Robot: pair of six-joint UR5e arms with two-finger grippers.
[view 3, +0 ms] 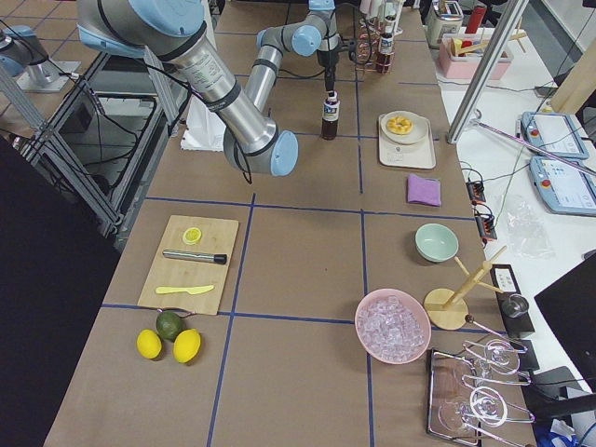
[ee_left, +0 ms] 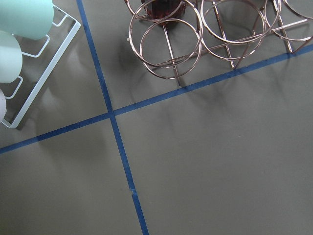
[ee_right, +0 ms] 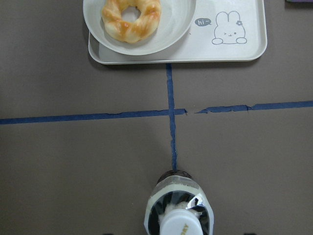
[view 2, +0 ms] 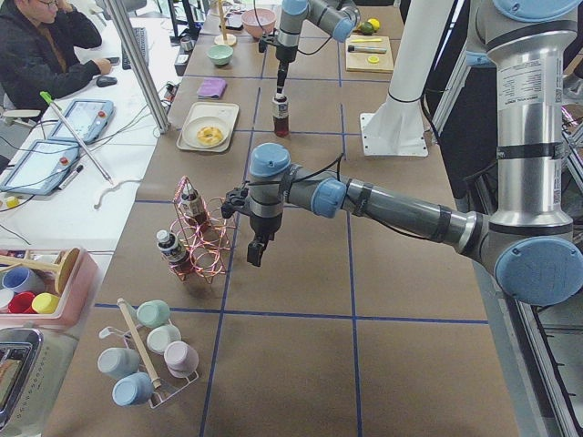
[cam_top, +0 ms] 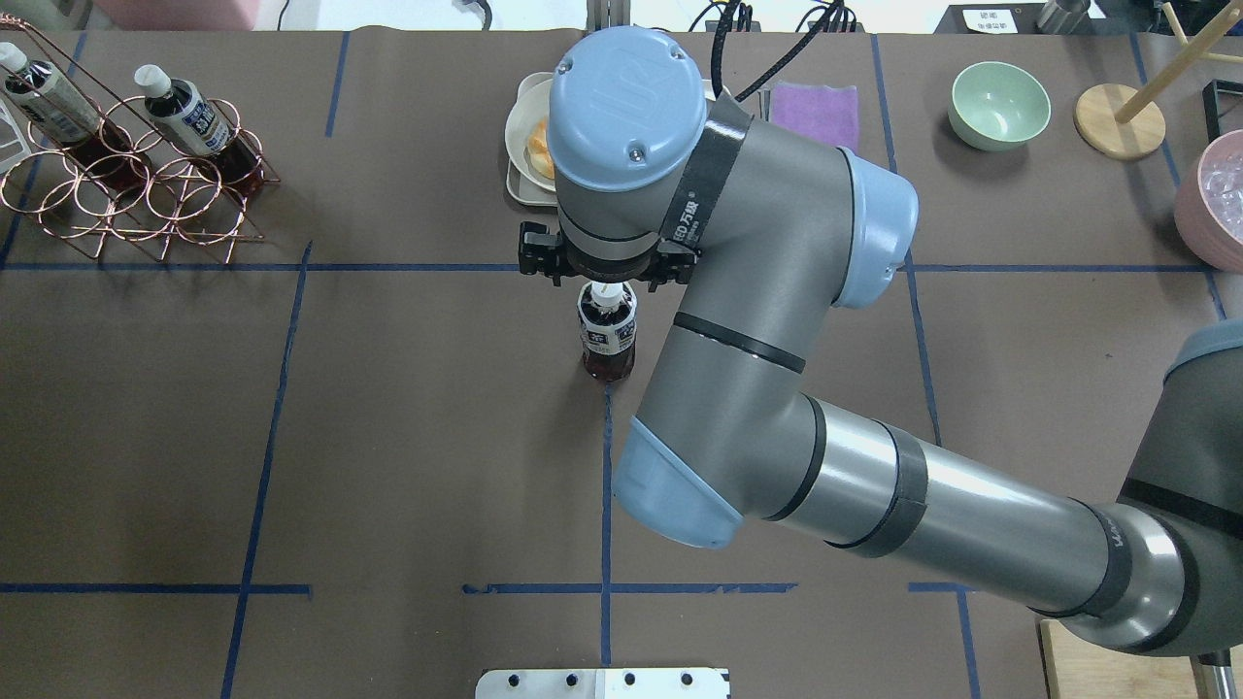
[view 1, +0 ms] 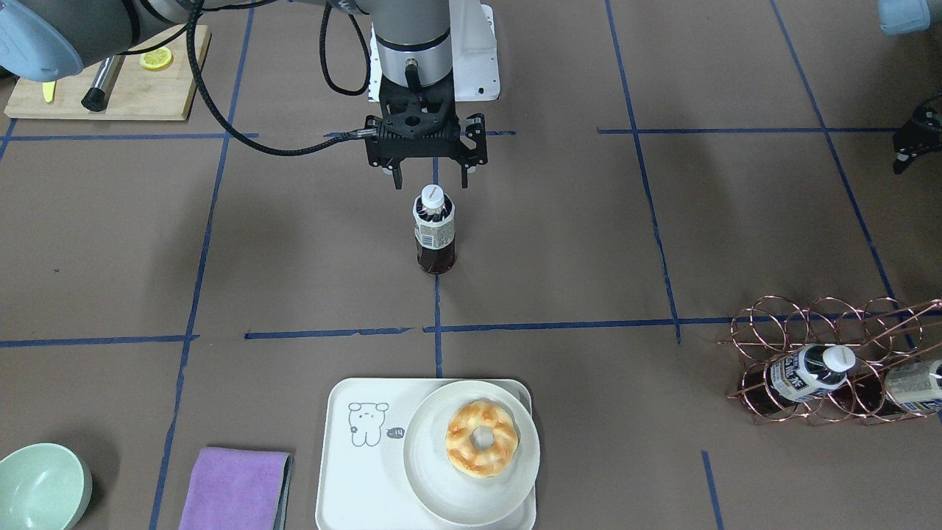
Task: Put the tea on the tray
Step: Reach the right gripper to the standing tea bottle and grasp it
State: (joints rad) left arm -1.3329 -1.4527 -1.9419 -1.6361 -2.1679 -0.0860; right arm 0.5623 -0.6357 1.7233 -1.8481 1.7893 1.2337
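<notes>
While my right gripper [view 1: 430, 182] hangs just over the white cap of the bottle of tea [view 1: 434, 234], its fingers are spread wide to either side of the cap and pinch nothing. The bottle stands upright on the table [view 1: 589, 243], right on a blue tape line [view 1: 437, 309], with bare brown surface all round its base.

Between the bottle and the tray [view 1: 346, 486] the table is open, crossed only by tape. The tray lies toward the table's far edge from me, one long rim facing the bottle. A round plate [view 1: 434, 486] carrying a doughnut [view 1: 482, 438] fills the half of the tray on my left, and the plate's edge laps over the tray's rim on that side. The half on my right, with the small drawn animal, is bare up to the raised rim. A purple cloth [view 1: 235, 486] lies just beside that short rim, not touching it, and a green bowl [view 1: 40, 486] sits further along.

My left gripper [view 2: 256, 257] hangs over bare table near a wire rack [view 2: 202, 246] that holds two other bottles [view 1: 809, 372], well apart from the tray. It is small from the side and cut off by the picture's edge from the front, but its fingers are spread wide.
</notes>
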